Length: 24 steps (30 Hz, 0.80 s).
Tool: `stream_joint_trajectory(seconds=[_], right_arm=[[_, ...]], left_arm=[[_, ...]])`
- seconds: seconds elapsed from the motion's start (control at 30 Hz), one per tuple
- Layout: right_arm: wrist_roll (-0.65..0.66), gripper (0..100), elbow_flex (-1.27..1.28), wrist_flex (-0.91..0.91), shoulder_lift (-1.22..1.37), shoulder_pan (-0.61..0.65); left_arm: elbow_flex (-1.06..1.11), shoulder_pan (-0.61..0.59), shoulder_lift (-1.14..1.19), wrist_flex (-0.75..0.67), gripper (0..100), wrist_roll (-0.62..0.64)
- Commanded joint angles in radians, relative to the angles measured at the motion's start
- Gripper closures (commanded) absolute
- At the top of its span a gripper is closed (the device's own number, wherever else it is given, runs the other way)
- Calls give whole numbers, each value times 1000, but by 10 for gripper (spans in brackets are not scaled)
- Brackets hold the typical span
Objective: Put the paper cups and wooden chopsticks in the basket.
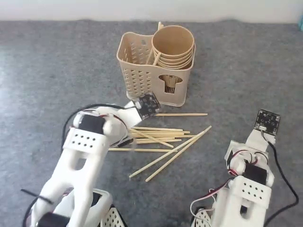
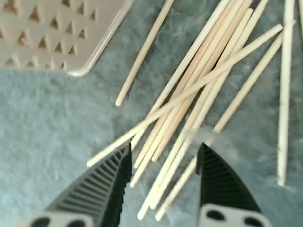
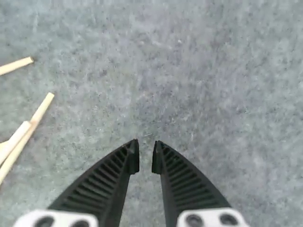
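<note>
Ridged fingers of the left gripper (image 2: 164, 151) stand wide apart over one end of the loose wooden chopsticks (image 2: 199, 90), several of which pass slantwise through the gap between them. In the high view that pile (image 1: 156, 135) lies on the grey surface (image 1: 57, 71) just in front of the basket (image 1: 142, 71). Most sticks run roughly parallel to its front wall, while two longer ones angle away from it. The paper cups (image 1: 173, 45) already sit stacked inside the basket, with a stick or two beside them.

The right gripper (image 3: 145, 144) is nearly closed, holds nothing, and hangs farther from the basket than the pile, with only a few stick ends near it. The left arm is clearly the nearer one. A clean pinch likely calls for closing across the sticks' long axis.
</note>
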<state>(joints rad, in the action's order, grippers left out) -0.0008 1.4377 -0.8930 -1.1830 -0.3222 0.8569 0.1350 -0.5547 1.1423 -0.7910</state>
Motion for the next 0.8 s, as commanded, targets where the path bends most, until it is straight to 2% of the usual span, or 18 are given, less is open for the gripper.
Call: stream_joint_trajectory(seconds=[0.0, 0.17, 0.27, 0.43, 0.5, 0.67, 0.77], right_arm=[[8, 939, -6, -2, -21, -8], [8, 936, -6, -2, -21, -7], [8, 936, -6, -2, -21, -7], [8, 936, -6, -1, -21, -5], [8, 936, -6, -1, -21, -5], [9, 936, -6, -1, -21, -5], [9, 936, -6, -1, -21, -5]], left_arm=[[24, 37, 72, -124, 794, -29], [27, 40, 270, -296, 794, -29], [-16, 34, 388, -328, 794, -29], [-137, 44, 479, -144, 794, -75], [-159, 64, 509, -100, 794, -114], [-255, 84, 609, 12, 795, -114], [-337, 86, 684, 72, 845, -115]])
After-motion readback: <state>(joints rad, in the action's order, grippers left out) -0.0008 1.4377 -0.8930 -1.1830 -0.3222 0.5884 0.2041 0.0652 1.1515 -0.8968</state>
